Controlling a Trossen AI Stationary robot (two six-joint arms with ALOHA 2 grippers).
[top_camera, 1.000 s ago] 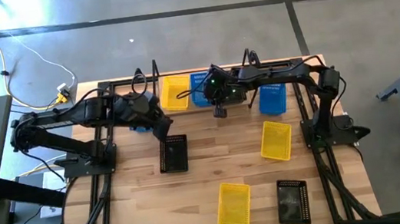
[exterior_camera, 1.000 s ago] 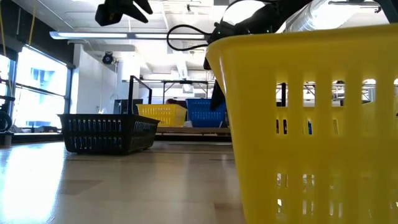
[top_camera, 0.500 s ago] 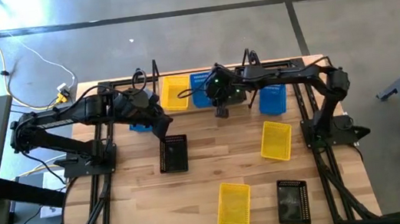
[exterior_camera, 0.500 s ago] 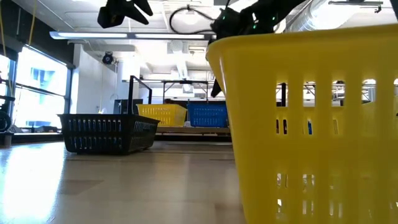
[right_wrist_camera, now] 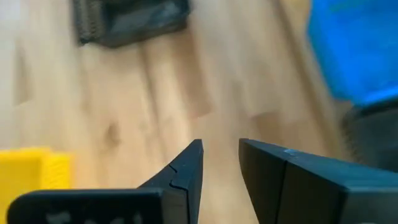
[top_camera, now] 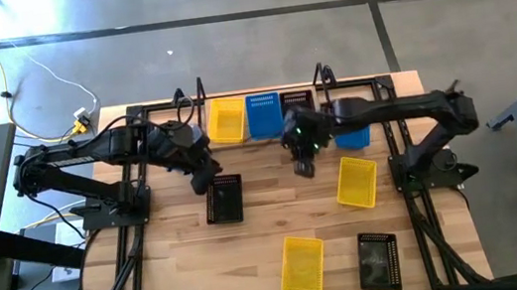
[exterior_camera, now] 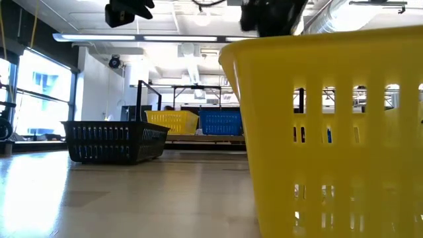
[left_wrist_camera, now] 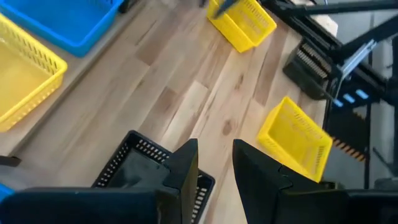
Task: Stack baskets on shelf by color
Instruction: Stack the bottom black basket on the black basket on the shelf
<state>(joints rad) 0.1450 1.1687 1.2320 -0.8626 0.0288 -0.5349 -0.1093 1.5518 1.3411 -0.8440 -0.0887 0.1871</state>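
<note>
On the shelf (top_camera: pixel 243 139) a yellow basket (top_camera: pixel 225 121), a blue basket (top_camera: pixel 264 114) and a black basket (top_camera: pixel 296 102) stand side by side on their bottoms. On the tabletop lie a black basket (top_camera: pixel 223 198), two yellow ones (top_camera: pixel 356 180) (top_camera: pixel 301 265), another black one (top_camera: pixel 378 261) and a blue one (top_camera: pixel 352 134). A third blue basket (top_camera: pixel 176 164) shows partly under my left arm. My left gripper (left_wrist_camera: pixel 215 163) hangs open over the far end of the black basket (left_wrist_camera: pixel 134 168). My right gripper (right_wrist_camera: pixel 221 163) is open above bare wood near the shelf.
In the low view the near yellow basket (exterior_camera: pixel 330 132) fills the right half and hides what lies behind it. Black frame rails (top_camera: pixel 128 252) run along both sides of the tabletop. Bare wood (top_camera: pixel 287 206) lies between the baskets in the middle.
My right gripper has drawn back from the blue basket on the shelf, moving up and toward the near edge. That basket, tilted a second ago, now sits level on the shelf. The black basket on the shelf has come into view from under the arm.
</note>
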